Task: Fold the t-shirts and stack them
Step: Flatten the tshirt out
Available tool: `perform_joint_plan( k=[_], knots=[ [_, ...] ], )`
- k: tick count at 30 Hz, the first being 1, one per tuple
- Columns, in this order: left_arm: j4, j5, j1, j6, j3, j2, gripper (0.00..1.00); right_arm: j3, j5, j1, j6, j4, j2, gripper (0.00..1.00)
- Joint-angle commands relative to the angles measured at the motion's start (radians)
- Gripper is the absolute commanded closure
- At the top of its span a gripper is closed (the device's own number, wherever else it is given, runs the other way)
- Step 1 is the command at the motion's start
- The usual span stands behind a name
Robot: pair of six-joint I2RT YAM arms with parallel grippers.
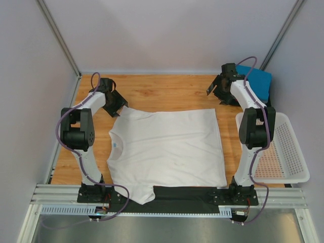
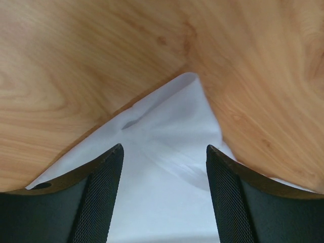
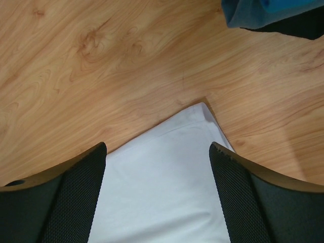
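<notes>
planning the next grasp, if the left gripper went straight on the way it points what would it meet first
The white t-shirt: its corner lies in line between the fingers of the partly open left gripper, with the wooden table just beneath the cloth. How far above the cloth it hangs is unclear.

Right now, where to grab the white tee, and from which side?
Far corners: left gripper on the sleeve tip, right gripper on the hem corner. Come down from above; the tee lies flat and each corner sits between the fingers.

Robot lab — grey walls (image 1: 167,30), aluminium rail (image 1: 55,195)
</notes>
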Motion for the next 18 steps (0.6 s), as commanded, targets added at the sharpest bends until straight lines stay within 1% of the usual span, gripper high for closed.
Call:
perform_joint_plan(
  k=[1, 7, 8, 10, 11, 15, 16, 18],
  knots=[
    [0.028, -0.011, -0.004, 0.004, -0.05, -0.055, 0.27, 0.048, -0.026, -0.027, -0.016, -0.016, 0.015, 0.18],
    [0.032, -0.036, -0.002, 0.009, -0.091, -0.049, 0.3, 0.099, -0.027, -0.031, -0.035, -0.033, 0.051, 0.21],
    [0.038, -0.036, -0.002, 0.009, -0.094, -0.048, 0.31, 0.106, -0.065, -0.031, -0.043, -0.042, 0.06, 0.22],
    [0.06, -0.031, -0.002, 0.009, -0.1, -0.043, 0.32, 0.119, -0.066, -0.03, -0.046, -0.048, 0.063, 0.22],
    [0.067, -0.028, -0.002, 0.012, -0.102, -0.042, 0.36, 0.119, -0.064, -0.031, -0.052, -0.05, 0.063, 0.22],
    [0.08, -0.033, -0.002, 0.017, -0.108, -0.042, 0.37, 0.113, -0.062, -0.03, -0.061, -0.054, 0.058, 0.23],
    [0.083, -0.033, -0.002, 0.018, -0.11, -0.042, 0.4, 0.11, -0.061, -0.03, -0.062, -0.054, 0.057, 0.23],
    [0.078, -0.028, -0.002, 0.023, -0.108, -0.051, 0.4, 0.105, -0.062, -0.031, -0.066, -0.057, 0.055, 0.23]
  ],
)
